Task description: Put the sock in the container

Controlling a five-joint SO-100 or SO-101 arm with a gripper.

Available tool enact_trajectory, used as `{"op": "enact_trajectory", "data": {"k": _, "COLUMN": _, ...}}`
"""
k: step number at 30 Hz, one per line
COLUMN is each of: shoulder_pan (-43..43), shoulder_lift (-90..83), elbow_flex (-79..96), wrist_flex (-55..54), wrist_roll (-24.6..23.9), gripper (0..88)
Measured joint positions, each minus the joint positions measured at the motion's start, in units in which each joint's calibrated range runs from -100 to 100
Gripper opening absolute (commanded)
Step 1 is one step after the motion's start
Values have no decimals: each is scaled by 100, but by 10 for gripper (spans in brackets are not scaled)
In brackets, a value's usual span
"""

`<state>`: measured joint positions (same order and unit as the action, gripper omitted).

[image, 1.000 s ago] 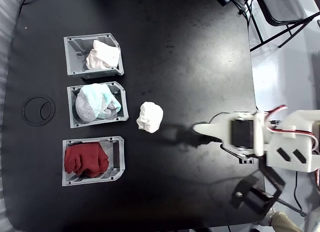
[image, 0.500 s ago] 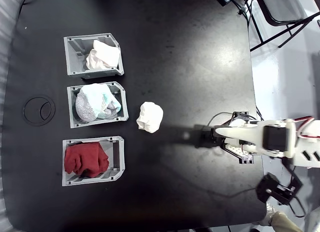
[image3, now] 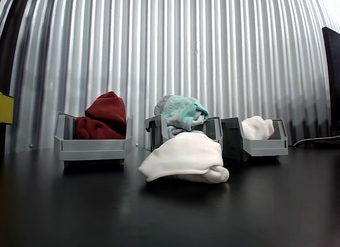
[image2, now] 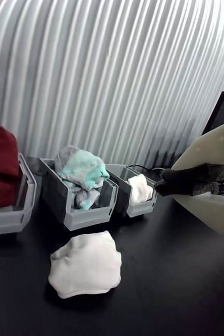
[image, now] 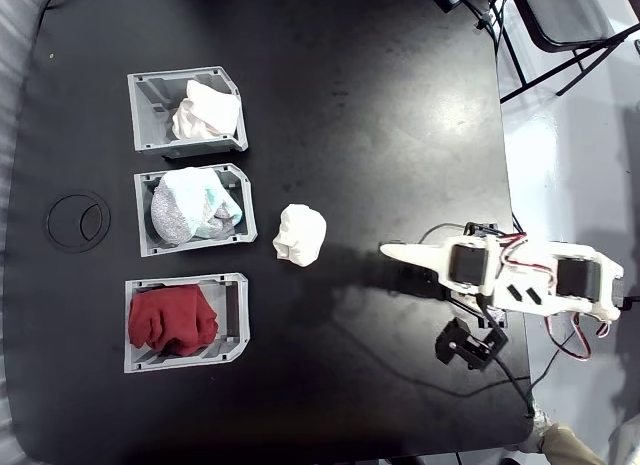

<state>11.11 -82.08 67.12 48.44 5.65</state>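
From above, the sock lies inside the container, the top one of three grey boxes in a row on the black worktop. A smaller white ball of cloth sits on the worktop just beside the middle box. The tool points at that ball but stays apart from it. Its tips look pressed together with nothing in them. In the wrist view, the tool hangs at the right, near the container with the sock in it. In the other view, the sock pokes up out of the container on the right.
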Motion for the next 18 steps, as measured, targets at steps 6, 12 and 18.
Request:
{"op": "enact_trajectory", "data": {"k": 6, "shoulder_pan": 0, "shoulder_lift": -117, "elbow_flex": 766, "wrist_flex": -555, "wrist_roll": 0, "gripper": 14}}
{"op": "enact_trajectory", "data": {"k": 12, "shoulder_pan": 11, "shoulder_lift": -452, "elbow_flex": 1315, "wrist_flex": -715, "wrist_roll": 0, "gripper": 14}}
{"op": "enact_trajectory", "data": {"k": 18, "shoulder_pan": 11, "shoulder_lift": -1013, "elbow_flex": 1486, "wrist_flex": -740, "wrist_roll": 0, "gripper": 14}}
